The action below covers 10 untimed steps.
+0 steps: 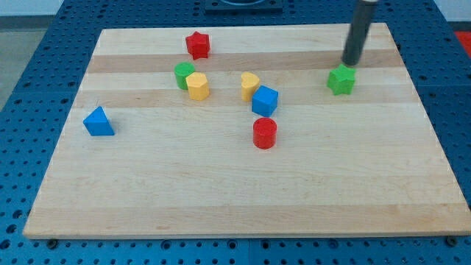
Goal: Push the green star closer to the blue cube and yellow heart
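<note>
Step in hand: approach done, push not begun. Green star (341,79) sits at 3 o'clock of blue cube (265,101) and yellow heart (249,85), well apart. My tip (351,64), a bare rod holding nothing, stands at the star's 1 o'clock, about touching. Next I push toward 9 o'clock. Writing: none legible

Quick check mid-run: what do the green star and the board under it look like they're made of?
Green star: probably moulded plastic or painted wood, given its uniform saturated colour and soft sheen. Board: light wood, matte, with visible grain and plank bands. My tip sits just above the star in view.
</note>
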{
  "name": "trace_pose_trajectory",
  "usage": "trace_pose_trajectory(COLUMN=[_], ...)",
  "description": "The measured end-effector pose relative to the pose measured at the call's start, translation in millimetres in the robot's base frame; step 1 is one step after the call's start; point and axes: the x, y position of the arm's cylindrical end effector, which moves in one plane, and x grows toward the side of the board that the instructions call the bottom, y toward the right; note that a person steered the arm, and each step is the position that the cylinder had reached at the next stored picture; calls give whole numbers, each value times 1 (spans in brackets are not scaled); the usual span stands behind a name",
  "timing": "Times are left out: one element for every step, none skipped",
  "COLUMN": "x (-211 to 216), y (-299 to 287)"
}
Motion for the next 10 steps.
trace_pose_trajectory(x=[12,35,56,58,56,45,40,38,41,45], y=[44,45,18,-22,-47,-67,-74,-79,-105,-131])
